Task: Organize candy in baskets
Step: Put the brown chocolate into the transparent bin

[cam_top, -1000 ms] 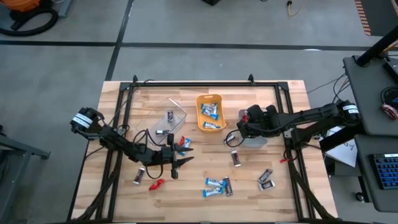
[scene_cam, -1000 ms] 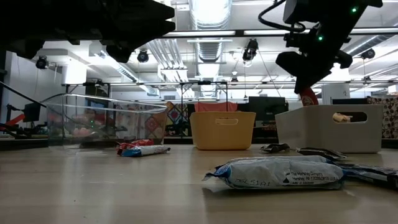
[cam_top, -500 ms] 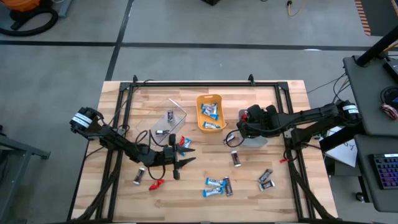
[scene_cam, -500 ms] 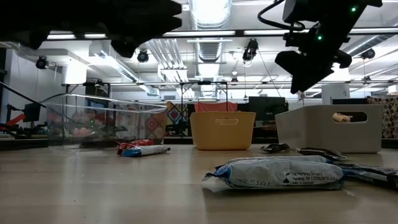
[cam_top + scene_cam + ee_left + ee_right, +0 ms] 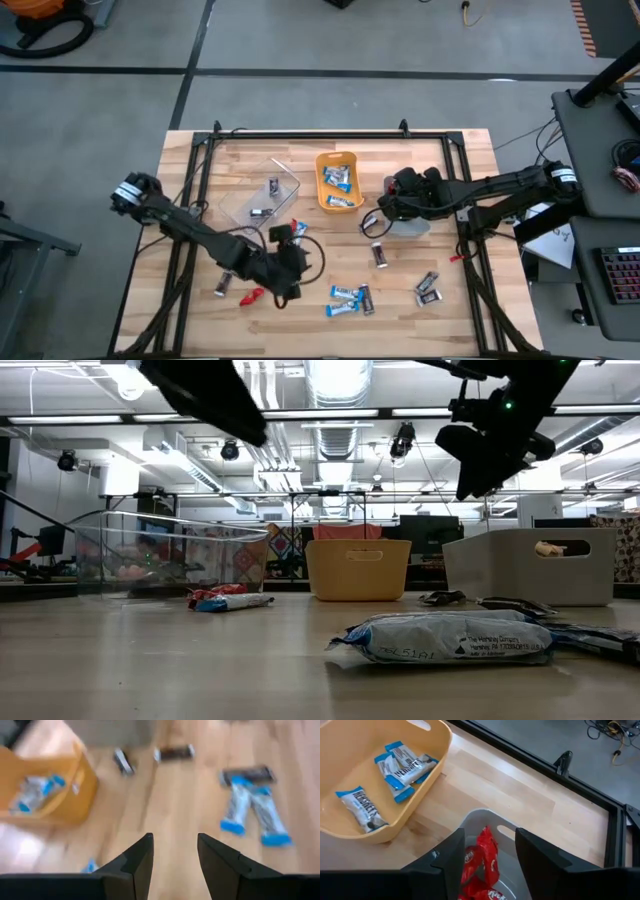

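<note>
My right gripper (image 5: 490, 834) hangs open over the grey basket (image 5: 485, 816), where red candy (image 5: 481, 860) lies below its fingers. In the high view it is at the table's right middle (image 5: 386, 208). My left gripper (image 5: 175, 840) is open and empty, slanting down above the table's near middle (image 5: 293, 262). The orange basket (image 5: 338, 182) holds blue-and-white candy (image 5: 400, 762). The clear basket (image 5: 265, 196) holds two dark bars. Loose candy lies on the wood: a blue-and-white pair (image 5: 349, 298), dark bars (image 5: 380, 255), (image 5: 427, 288), a red one (image 5: 252, 296).
A black frame rail (image 5: 320, 133) runs along the table's far edge, and more rails along both sides. A red and a blue bar (image 5: 298, 228) lie beside the clear basket. A dark bar (image 5: 222, 284) lies near the left rail. Bare wood shows near the front edge.
My right gripper has opened above the grey basket, and the red candy it held has dropped from its fingers into the basket. My left gripper has sunk and tipped down from pointing level to a slant, shifting slightly toward the table's right edge; it stays open.
</note>
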Robot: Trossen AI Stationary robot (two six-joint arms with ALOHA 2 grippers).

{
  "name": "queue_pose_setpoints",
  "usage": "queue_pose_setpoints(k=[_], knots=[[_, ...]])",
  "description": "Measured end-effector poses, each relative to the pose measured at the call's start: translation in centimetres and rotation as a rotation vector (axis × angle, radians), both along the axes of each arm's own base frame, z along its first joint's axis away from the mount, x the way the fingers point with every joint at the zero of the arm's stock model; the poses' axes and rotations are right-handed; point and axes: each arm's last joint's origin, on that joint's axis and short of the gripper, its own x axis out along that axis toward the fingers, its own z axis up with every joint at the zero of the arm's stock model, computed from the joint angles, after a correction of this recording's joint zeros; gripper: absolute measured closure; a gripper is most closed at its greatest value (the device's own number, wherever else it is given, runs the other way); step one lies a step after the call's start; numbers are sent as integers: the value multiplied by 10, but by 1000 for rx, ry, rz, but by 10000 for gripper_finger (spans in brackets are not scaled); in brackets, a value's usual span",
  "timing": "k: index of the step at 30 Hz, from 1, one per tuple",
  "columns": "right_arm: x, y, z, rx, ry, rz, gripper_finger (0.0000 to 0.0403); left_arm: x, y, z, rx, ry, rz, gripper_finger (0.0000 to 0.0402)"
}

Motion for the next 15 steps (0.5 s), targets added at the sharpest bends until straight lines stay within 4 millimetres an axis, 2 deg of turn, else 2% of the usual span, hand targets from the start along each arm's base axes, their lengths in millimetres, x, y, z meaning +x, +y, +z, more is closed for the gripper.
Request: queue_pose_setpoints(k=[6, 12, 15], knots=[[0, 0, 0, 0, 1, 0, 243, -22, -16, 20, -107, 249, 35, 265], [0, 0, 0, 0, 1, 0, 239, -53, -34, 18, -292, 465, 103, 271], [0, 0, 0, 0, 1, 0, 236, -68, -45, 9, -391, 573, 162, 277]])
